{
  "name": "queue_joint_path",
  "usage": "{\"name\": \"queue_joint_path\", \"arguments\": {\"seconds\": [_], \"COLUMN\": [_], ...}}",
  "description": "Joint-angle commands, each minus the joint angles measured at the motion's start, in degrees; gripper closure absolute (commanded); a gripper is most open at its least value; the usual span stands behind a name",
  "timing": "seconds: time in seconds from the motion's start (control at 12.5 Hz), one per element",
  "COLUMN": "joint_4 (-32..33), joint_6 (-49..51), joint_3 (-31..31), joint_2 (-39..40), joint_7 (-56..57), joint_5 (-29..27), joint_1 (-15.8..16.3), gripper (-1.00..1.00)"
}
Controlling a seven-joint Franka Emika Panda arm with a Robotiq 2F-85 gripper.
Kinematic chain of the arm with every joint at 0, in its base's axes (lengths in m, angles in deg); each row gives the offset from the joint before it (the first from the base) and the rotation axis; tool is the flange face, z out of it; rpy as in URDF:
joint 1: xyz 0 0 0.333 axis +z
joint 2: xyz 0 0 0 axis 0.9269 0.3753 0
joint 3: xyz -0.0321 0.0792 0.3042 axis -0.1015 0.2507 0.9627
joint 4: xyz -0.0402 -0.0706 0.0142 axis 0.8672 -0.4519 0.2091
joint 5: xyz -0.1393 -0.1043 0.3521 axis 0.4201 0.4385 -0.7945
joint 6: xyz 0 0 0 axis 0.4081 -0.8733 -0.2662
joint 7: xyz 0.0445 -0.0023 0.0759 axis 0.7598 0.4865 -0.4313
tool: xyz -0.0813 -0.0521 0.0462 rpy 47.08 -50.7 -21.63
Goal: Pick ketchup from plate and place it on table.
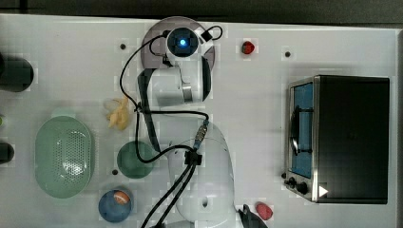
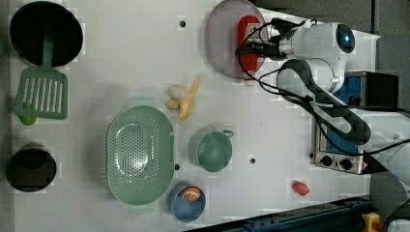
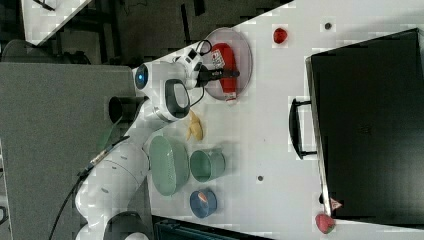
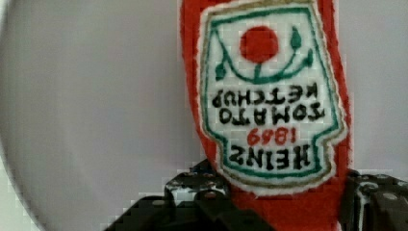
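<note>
The ketchup lies flat on the plate, which sits at the table edge at the left view's top. The gripper reaches over the plate with 1 finger on each side of the bottle, touching its red body. In the wrist view the white label faces the camera.

red plush ketchup with a white Heinz label is lying flat on the lilac-grey plate, which sits on the white table
</note>
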Motion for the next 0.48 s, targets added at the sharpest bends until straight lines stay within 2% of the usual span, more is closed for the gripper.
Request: {"name": "queue_joint_path", "arguments": {"seconds": [0.08, 0.32, 0.48], "joint_4": [-0.88, -0.32, 0.01], "joint_6": [-1.23, 2.09, 10.93], "joint_3": [0.20, 0.20, 0.17], "joint_2": [-2.26, -9.00, -14.81], "joint_7": [1.61, -0.85, -3.49], "joint_5": [0.97, 0.94, 0.94], "joint_1": [0.08, -0.23, -0.61], "gripper": [-0.20, -0.20, -0.20]}}
